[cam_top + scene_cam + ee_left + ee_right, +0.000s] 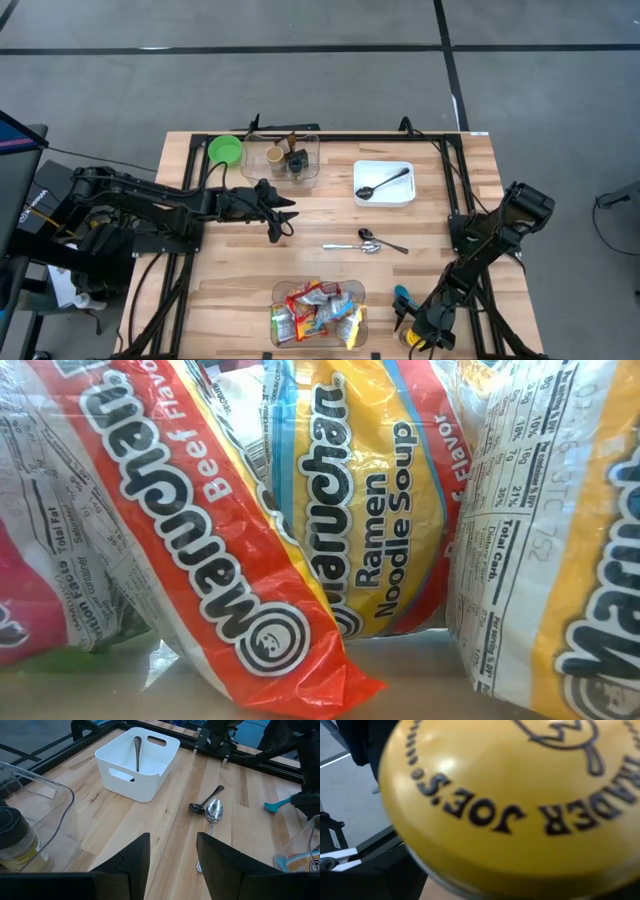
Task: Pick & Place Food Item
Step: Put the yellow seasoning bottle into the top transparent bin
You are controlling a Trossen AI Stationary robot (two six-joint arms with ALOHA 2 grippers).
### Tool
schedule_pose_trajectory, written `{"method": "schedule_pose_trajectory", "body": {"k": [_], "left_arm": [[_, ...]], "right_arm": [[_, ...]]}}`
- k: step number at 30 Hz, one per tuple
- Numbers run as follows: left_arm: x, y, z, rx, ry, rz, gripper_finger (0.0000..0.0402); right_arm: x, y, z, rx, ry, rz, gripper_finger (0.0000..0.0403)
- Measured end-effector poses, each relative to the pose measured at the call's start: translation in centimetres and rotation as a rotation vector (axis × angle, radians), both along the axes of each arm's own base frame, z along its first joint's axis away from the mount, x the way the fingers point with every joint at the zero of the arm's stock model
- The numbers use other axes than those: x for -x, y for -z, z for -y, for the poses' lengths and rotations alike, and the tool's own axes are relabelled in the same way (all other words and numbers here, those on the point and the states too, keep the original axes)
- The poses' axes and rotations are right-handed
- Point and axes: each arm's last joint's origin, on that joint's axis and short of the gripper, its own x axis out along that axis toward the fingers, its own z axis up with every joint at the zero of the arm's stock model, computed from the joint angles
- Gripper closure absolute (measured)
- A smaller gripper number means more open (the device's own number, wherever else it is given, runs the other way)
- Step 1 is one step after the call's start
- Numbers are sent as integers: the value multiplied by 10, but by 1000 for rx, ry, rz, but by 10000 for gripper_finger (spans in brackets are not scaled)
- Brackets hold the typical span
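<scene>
Holding ramen packets (316,312), clear bin (282,291) at desk (230,270) 6 o'clock edge.
White tray (384,183) holds spoon (382,184); left end effector (283,231) spread, empty, mid-desk; right end effector (415,335) spread around yellow lid (520,800).

Green bowl (225,151), white bin (384,183), yellow lid (520,805), orange-and-yellow ramen packets (200,530)

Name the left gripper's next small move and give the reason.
Probably stay put while the right gripper works by the clear bin of ramen packets at the near edge. The left gripper hovers mid-table with open, empty fingers, facing the spoons and white bin, not food.
</scene>
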Motion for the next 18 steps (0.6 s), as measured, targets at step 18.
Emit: {"method": "schedule_pose_trajectory", "body": {"k": [18], "left_arm": [[0,0,0,0,0,0,247]], "right_arm": [[0,-2,-1,-17,2,8,129]]}}
